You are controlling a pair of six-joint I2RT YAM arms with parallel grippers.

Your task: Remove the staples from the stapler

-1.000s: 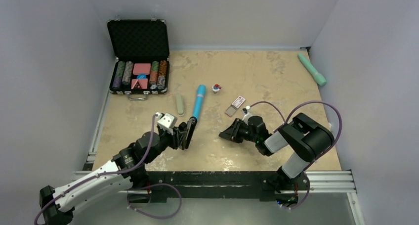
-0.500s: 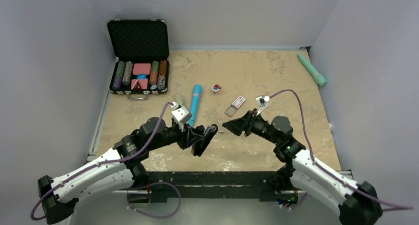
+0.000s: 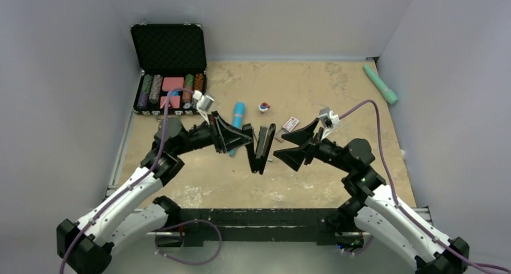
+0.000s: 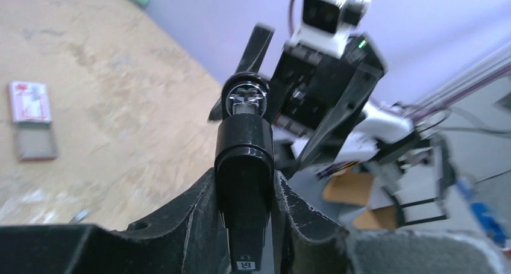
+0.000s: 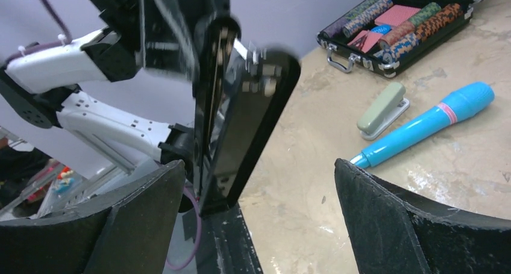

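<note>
Evidently the left end effector [image 4: 246,174] clamps the stapler [image 4: 244,135] above the tabletop [image 3: 337,84], probably so the wide-open right end effector [image 5: 259,164] can reach it.

Black stapler [image 3: 263,149] upright above table

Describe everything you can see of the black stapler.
The black stapler is glossy, plastic-looking, with metal fittings near one end. It is held off the table, roughly on end, its two halves slightly parted. The left gripper is shut on its upper part; the open right gripper faces it, apparently not touching.
</note>
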